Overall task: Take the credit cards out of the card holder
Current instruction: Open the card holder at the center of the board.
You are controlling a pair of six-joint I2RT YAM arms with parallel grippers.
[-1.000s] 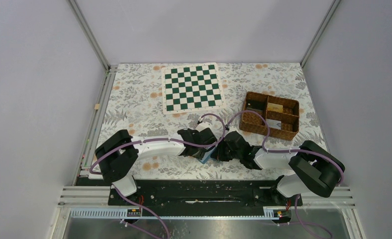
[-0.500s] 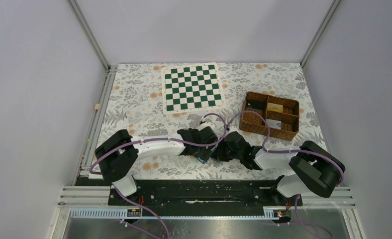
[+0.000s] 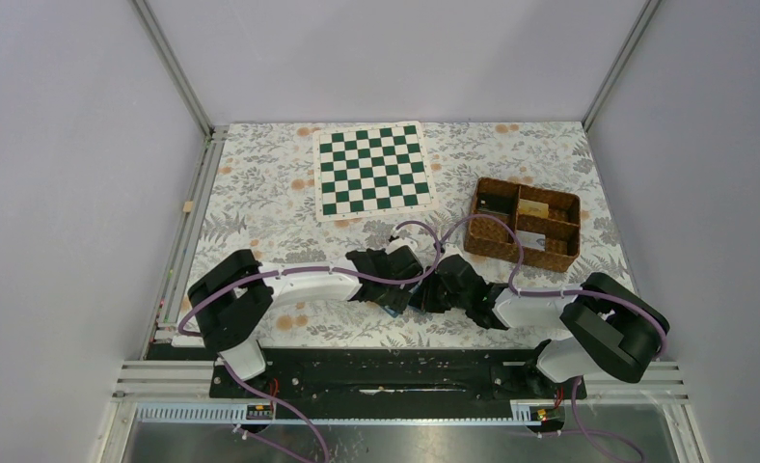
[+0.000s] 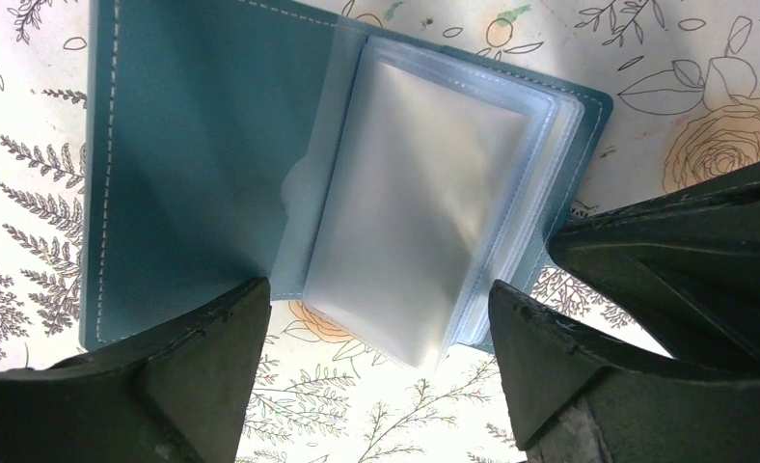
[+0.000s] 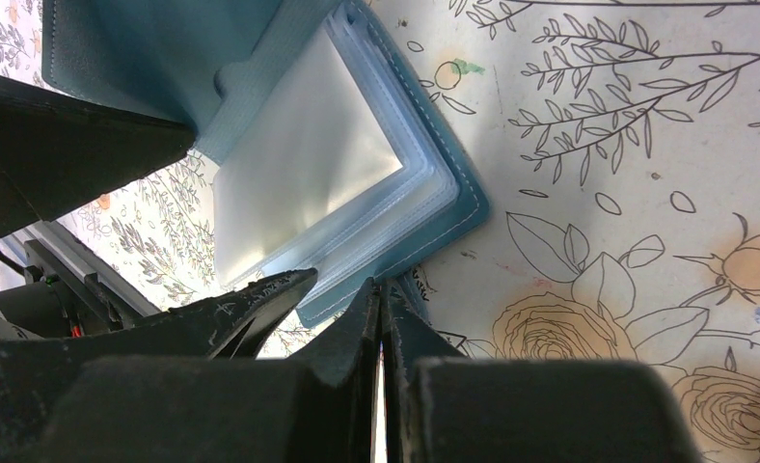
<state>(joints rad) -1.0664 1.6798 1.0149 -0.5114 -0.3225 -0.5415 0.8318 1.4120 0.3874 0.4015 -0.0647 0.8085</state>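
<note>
Early in the job, by the look of it: card holder [image 4: 212, 174] laid open, no credit cards out yet. Next, most likely, needs a reach into the clear sleeves [image 4: 424, 193] to find a card's edge and slide it out through the open side, cover pinned flat meanwhile. Calls for a fine pinch on thin plastic, and risks dragging the whole holder or lifting a bare sleeve instead. Left gripper [image 4: 376, 294] spread wide, holding nothing, poised over the holder's edge with one finger to each side of the sleeve stack. Right gripper [image 5: 381, 289] pressed fully shut, tips right at the holder's edge; cannot tell whether nipping the cover or merely touching it. Holder at the near middle of the table on the floral cloth [image 5: 598, 145], between the two grippers, well apart from the wicker basket [image 3: 526, 253] farther right and the chequered board [image 3: 373, 169] at the far middle. Looks soft and blue, white-stitched round the rim: one leaf a plain pocket with a thumb notch, the leaf toward the right gripper a fanned stack of glossy clear sleeves. No tan-gold showing in the top sleeve; hidden deeper, if there at all.
</note>
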